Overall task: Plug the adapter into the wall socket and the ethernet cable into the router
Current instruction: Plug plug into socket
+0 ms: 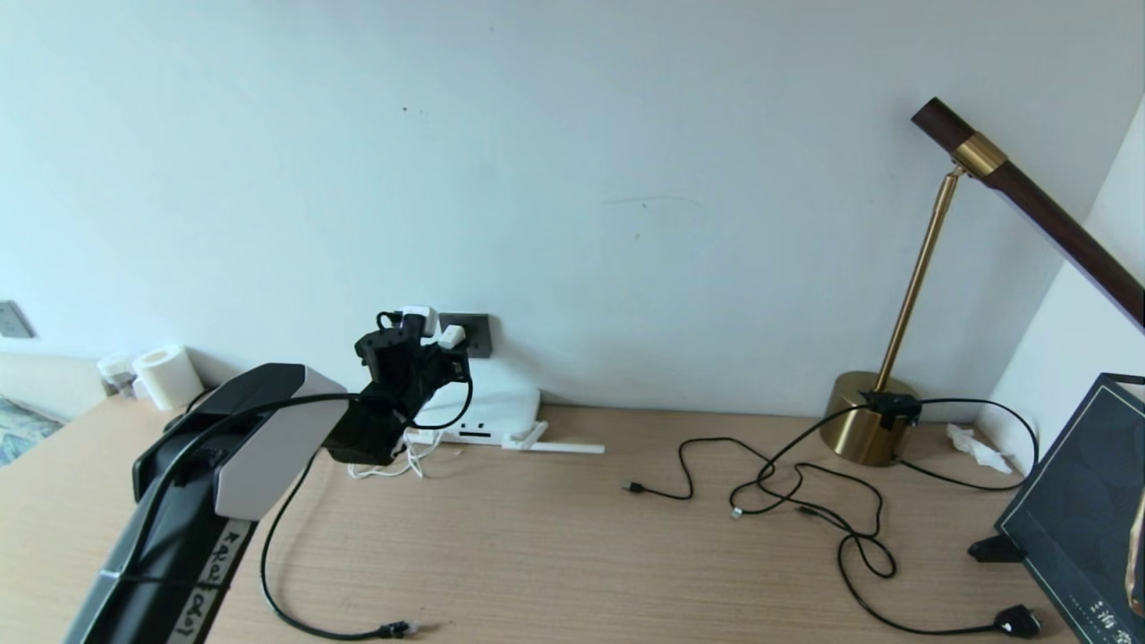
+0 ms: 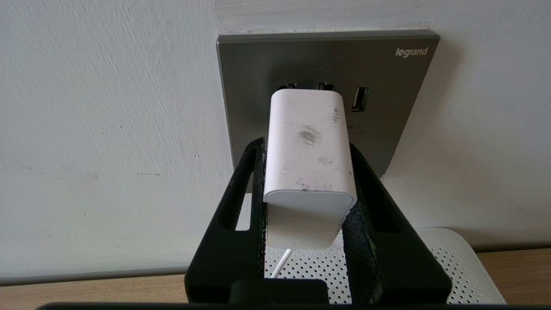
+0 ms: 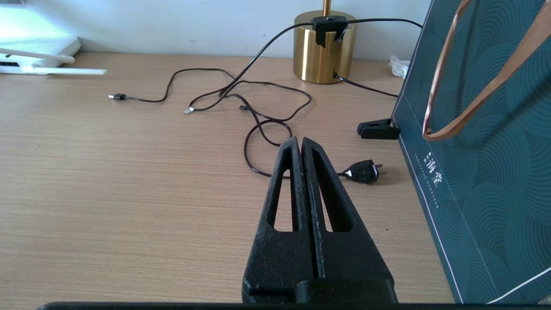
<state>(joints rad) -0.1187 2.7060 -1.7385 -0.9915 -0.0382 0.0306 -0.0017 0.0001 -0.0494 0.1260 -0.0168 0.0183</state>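
The left end effector (image 2: 308, 172) is clamped on the adapter (image 2: 306, 146), one black finger flat against each side of the white block, and holds it up at the wall socket (image 2: 258, 64). Gripping the sides leaves the pronged end free to meet the plate, and a thin white cord (image 2: 280, 262) shows below the adapter, between the fingers. In the left wrist view the adapter's front end sits right at the upper slots, just at 9 o'clock from a small USB port; whether the prongs are fully seated cannot be told — probably they are going in or nearly home.

The adapter is a small white rounded block, its top face scuffed with grey smudges. The socket is a dark grey square plate on the wall, directly above the router (image 1: 487, 407), which lies flat on the desk (image 1: 572, 537) against the wall at 6 o'clock from the plate, with perforated white top and thin white antennas folded out along the desk.

The ethernet cable (image 1: 286, 590) trails down from the left arm across the desk to its connector near the front edge — not yet plugged in.

The right end effector (image 3: 301, 144) rests with its fingers pressed together, holding nothing, over the right part of the desk.
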